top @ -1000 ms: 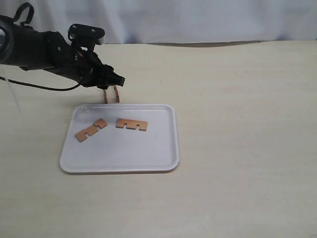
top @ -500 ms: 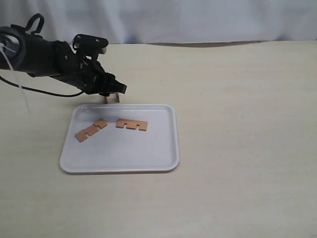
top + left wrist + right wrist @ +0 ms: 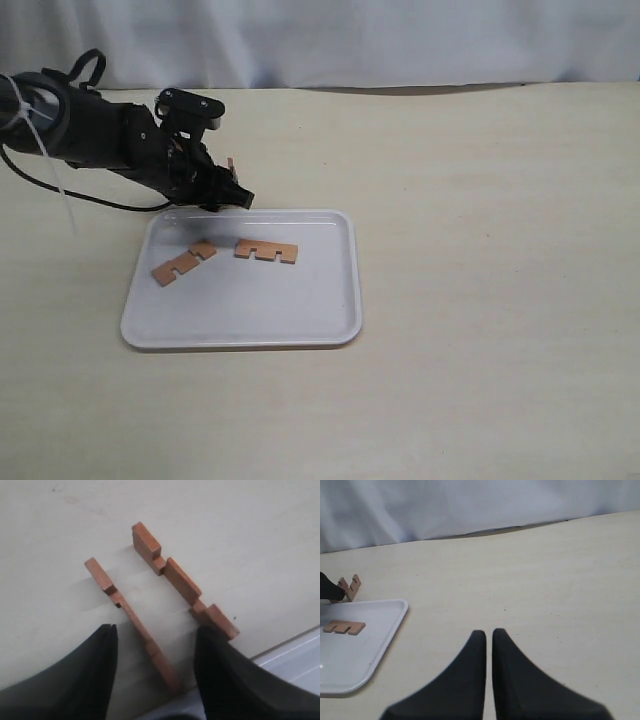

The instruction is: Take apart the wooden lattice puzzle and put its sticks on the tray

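Two reddish-brown sticks (image 3: 183, 262) (image 3: 266, 251) lie flat on the white tray (image 3: 290, 305). Two more sticks (image 3: 127, 610) (image 3: 182, 582) stand on edge side by side on the table just behind the tray's far rim, no longer crossed in a lattice. My left gripper (image 3: 156, 630) is open and low over them. The thinner-looking stick runs between its fingers (image 3: 95, 670); the other stick ends against the outside of one finger. In the exterior view the left gripper (image 3: 228, 193) hides most of the pair. My right gripper (image 3: 489, 632) is shut on nothing above bare table.
The tray's rim (image 3: 295, 647) lies right beside the standing sticks. From the right wrist view the tray (image 3: 380, 630) and the stick pair (image 3: 349, 586) sit far off to one side. A pale cloth backdrop closes the table's far edge.
My left gripper has come down onto the two standing sticks, which were plainly visible below it before and are now mostly covered. The sticks on the tray have not moved.
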You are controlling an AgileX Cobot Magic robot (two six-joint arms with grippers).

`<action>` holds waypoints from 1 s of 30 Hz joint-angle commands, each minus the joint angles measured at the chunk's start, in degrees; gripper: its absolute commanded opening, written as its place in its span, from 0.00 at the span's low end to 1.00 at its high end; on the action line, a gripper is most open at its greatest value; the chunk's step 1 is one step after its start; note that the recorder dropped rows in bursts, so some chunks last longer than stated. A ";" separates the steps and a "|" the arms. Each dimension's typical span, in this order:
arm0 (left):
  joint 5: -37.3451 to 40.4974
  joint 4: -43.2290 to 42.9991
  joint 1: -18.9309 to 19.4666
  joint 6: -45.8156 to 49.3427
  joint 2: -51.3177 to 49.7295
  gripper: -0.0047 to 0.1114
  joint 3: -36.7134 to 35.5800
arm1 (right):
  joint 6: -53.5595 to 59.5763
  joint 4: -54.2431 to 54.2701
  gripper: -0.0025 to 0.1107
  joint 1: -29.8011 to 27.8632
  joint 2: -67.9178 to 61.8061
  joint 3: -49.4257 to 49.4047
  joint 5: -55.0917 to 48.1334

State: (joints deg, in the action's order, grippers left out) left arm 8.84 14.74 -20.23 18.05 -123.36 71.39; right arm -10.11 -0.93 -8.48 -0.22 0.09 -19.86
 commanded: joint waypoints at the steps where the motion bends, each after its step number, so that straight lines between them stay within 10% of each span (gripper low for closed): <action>1: -0.84 -1.20 -0.07 -0.56 -0.97 0.41 0.30 | -0.19 0.08 0.06 -0.34 0.22 -0.09 0.21; 6: -0.71 -4.30 -0.07 -0.56 0.19 0.04 0.30 | -0.19 0.08 0.06 -0.34 0.22 -0.09 0.21; 18: 6.84 -9.35 -0.07 -0.34 13.10 0.04 0.30 | -0.19 0.08 0.06 -0.34 0.22 -0.09 0.21; 26: 29.08 -6.85 -0.07 10.13 20.38 0.04 0.30 | -0.19 0.08 0.06 -0.34 0.22 -0.09 0.21; 30: 47.41 9.83 -0.07 27.98 20.65 0.04 -1.28 | -0.19 0.08 0.06 -0.34 0.22 -0.09 0.21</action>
State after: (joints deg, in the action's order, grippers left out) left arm 47.34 14.61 -20.23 35.79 -103.22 71.39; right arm -10.11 -0.93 -8.48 -0.22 0.09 -19.86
